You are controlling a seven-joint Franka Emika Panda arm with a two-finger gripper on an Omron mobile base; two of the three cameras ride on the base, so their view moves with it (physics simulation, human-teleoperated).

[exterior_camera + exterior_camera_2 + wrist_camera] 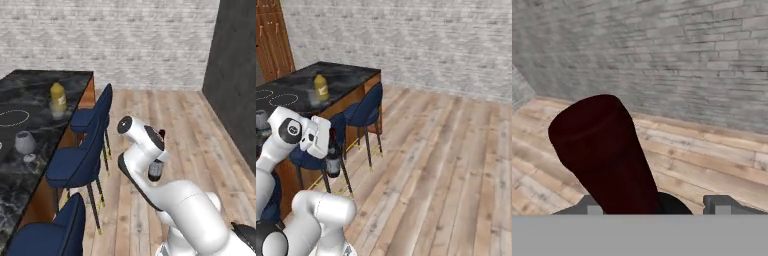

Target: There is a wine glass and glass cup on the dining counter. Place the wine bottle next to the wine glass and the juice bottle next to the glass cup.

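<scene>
1. The wine bottle (604, 155) is in the tool (657, 209), held in the air over the wooden floor (165, 130) and well apart from the tabletop (35, 90).
2. In the hand view the tool's two fingers sit closed on the dark red bottle, which rises from between them and leans up and to the left in that view.
3. In the right base view the bottle (332, 161) hangs close to upright below the tool (331, 145), with its rounded lower body pointing at the floor. In the left base view a dark red end (161, 134) shows just above the hand and the grey-dark body (155, 171) just below it, so the long axis runs near vertical.
4. No label or writing can be read on the wine bottle.
5. The juice bottle (58, 97) stands upright on the black veined tabletop near its far end, yellow-orange; its label is too small to read.
6. A greyish wine glass sits on the tabletop nearer the camera, well apart from the juice bottle.
7. Blue stools (80, 160) line the tabletop's side, between it and the arm.
</scene>
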